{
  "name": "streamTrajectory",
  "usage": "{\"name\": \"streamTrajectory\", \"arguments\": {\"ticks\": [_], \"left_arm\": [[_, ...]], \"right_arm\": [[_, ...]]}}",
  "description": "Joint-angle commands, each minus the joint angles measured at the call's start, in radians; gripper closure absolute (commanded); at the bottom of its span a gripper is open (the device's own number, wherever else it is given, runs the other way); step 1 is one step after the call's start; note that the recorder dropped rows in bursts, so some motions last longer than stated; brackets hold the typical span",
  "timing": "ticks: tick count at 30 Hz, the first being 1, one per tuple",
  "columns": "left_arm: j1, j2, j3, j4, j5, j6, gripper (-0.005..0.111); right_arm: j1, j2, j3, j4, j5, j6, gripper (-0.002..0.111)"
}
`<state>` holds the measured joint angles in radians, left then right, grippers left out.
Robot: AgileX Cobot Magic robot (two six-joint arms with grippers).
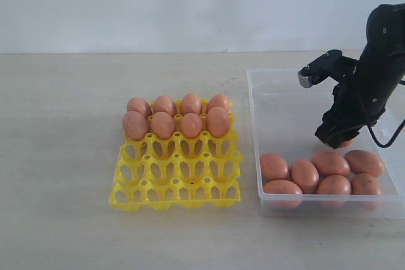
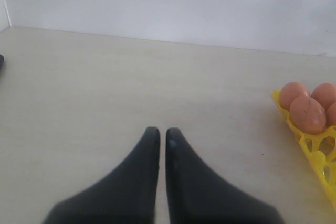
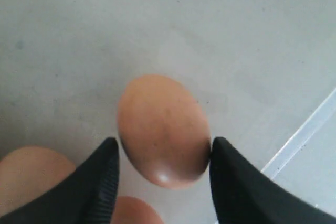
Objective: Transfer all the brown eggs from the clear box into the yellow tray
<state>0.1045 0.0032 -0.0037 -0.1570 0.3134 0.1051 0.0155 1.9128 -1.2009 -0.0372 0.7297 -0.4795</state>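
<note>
The yellow tray (image 1: 177, 175) lies left of centre with several brown eggs (image 1: 177, 117) in its two far rows. The clear box (image 1: 278, 105) stands to its right, with several brown eggs (image 1: 316, 174) bunched at its near end. My right gripper (image 1: 338, 138) reaches down into the box. Its fingertips (image 3: 107, 153) press both sides of one brown egg (image 3: 163, 127), which rests on the box floor. My left gripper (image 2: 161, 130) is shut and empty above bare table, with the tray's corner (image 2: 315, 153) and its eggs (image 2: 307, 114) off to one side.
The pale table (image 1: 63, 156) stretches to the left of the tray, and a white wall stands behind. The box's far half (image 1: 285, 93) holds no eggs. The box's wall (image 3: 302, 137) runs close to the gripped egg.
</note>
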Motion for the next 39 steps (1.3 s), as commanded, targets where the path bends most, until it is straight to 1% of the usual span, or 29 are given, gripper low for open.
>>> {"name": "streamTrajectory", "arguments": {"ticks": [1,11,12,14,16,17,18,28,39], "left_arm": [[0.003,-0.003,0.004,-0.001,-0.002,0.004,0.103],[0.003,-0.003,0.004,-0.001,-0.002,0.004,0.103],[0.003,-0.003,0.004,-0.001,-0.002,0.004,0.103],[0.003,-0.003,0.004,-0.001,-0.002,0.004,0.103],[0.003,-0.003,0.004,-0.001,-0.002,0.004,0.103],[0.003,-0.003,0.004,-0.001,-0.002,0.004,0.103],[0.003,-0.003,0.004,-0.001,-0.002,0.004,0.103],[0.003,-0.003,0.004,-0.001,-0.002,0.004,0.103],[0.003,-0.003,0.004,-0.001,-0.002,0.004,0.103]], "right_arm": [[-0.006,-0.004,0.003,0.007,-0.034,-0.005,0.073],[-0.006,-0.004,0.003,0.007,-0.076,-0.005,0.073],[-0.006,-0.004,0.003,0.012,-0.079,-0.005,0.071],[-0.006,-0.004,0.003,0.028,-0.09,-0.005,0.063],[-0.006,-0.004,0.003,0.028,-0.097,-0.01,0.049],[-0.006,-0.004,0.003,0.028,-0.097,-0.018,0.045],[-0.006,-0.004,0.003,0.028,-0.097,-0.027,0.044],[-0.006,0.038,0.003,0.055,-0.104,-0.027,0.043],[-0.006,0.054,0.003,0.095,-0.184,-0.027,0.043]]}}
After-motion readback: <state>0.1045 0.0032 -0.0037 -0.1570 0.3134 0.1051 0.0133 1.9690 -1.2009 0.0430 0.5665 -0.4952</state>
